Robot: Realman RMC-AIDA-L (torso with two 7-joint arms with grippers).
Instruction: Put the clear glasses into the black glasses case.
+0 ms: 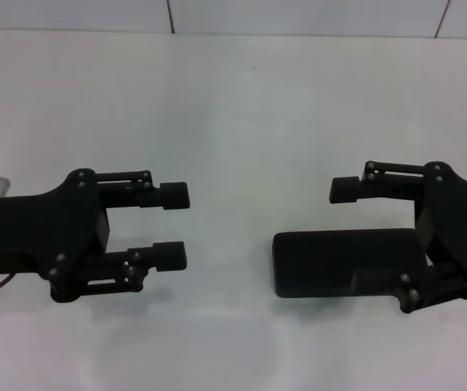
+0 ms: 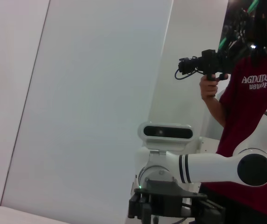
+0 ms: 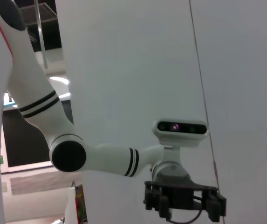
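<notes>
A plain white table [image 1: 241, 106] fills nearly all of the head view, evenly lit and faintly glossy. Along its far edge runs a pale wall [image 1: 298, 15] split by thin dark seams. In the left wrist view, large white panels [image 2: 91, 102] stand upright, and at the right a person [image 2: 252, 107] in a dark red shirt holds up a camera [image 2: 203, 64]. The right wrist view shows more white panels and a dark opening [image 3: 28, 140] at the left.
</notes>
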